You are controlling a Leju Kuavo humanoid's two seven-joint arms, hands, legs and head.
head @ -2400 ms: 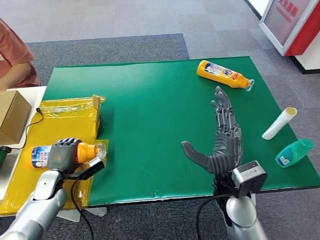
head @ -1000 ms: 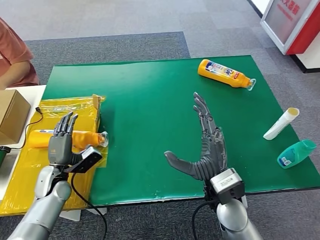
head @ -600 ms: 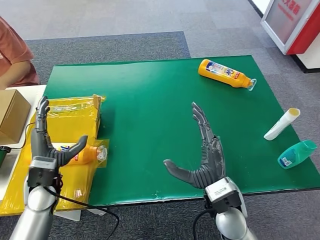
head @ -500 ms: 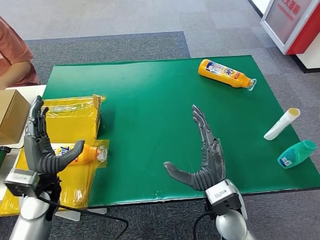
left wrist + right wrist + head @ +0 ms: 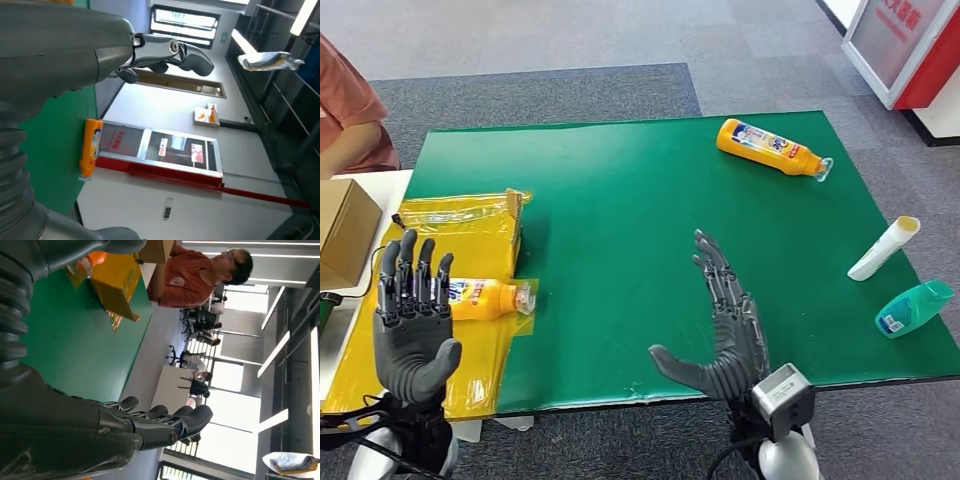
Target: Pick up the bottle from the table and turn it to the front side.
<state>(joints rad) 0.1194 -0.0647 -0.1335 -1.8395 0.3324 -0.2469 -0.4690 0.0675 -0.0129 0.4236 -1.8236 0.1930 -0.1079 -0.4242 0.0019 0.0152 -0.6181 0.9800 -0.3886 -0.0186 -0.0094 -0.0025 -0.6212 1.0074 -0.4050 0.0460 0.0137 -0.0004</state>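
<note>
An orange bottle (image 5: 482, 297) lies on its side on the yellow sheet (image 5: 463, 225) at the table's left, its clear cap pointing right and its label facing up. My left hand (image 5: 414, 325) is raised in front of the bottle's base end, fingers spread, holding nothing and apart from the bottle. My right hand (image 5: 724, 335) hovers open above the green mat (image 5: 622, 220) near the front edge. In the right wrist view the bottle (image 5: 81, 265) lies beyond my fingers (image 5: 162, 422). A second orange bottle (image 5: 771, 147) lies at the mat's far right, also seen in the left wrist view as a bottle (image 5: 90, 152).
A white tube (image 5: 882, 247) and a teal bottle (image 5: 912, 305) lie at the mat's right edge. A cardboard box (image 5: 346, 230) sits at the far left, with a person (image 5: 350, 110) behind it. A red and white sign (image 5: 901, 45) stands at the back right.
My left hand let go of the orange bottle, rose and drew back toward the near edge with fingers spread. The bottle now lies label up. My right hand pulled back slightly.
</note>
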